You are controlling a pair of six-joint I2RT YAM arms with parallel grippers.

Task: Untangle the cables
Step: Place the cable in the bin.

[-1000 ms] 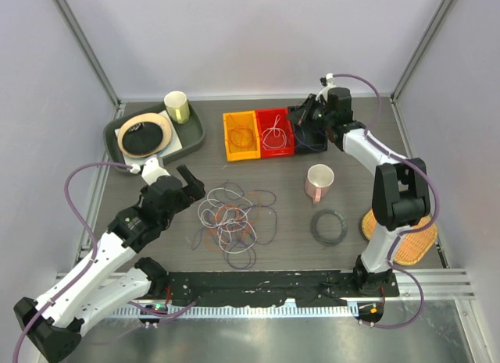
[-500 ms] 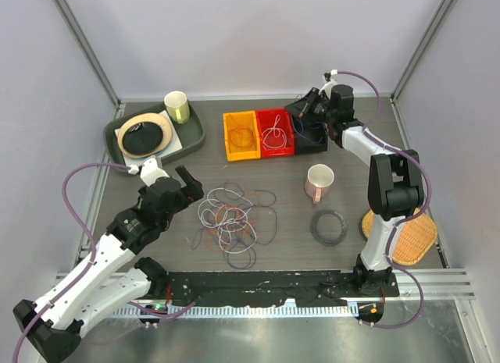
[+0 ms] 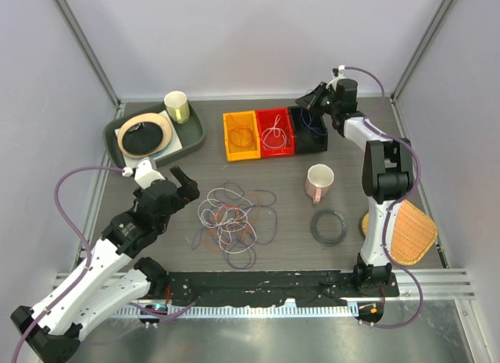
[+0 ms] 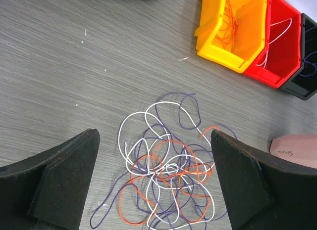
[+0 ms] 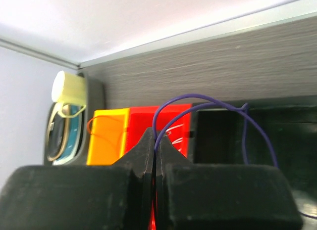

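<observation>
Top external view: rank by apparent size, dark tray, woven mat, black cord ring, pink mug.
1. dark tray
2. woven mat, partly hidden by the right arm
3. black cord ring
4. pink mug, only slightly smaller than the ring; close call

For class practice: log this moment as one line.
left end effector open near cable tangle | right end effector shut on purple cable at black bin
</observation>
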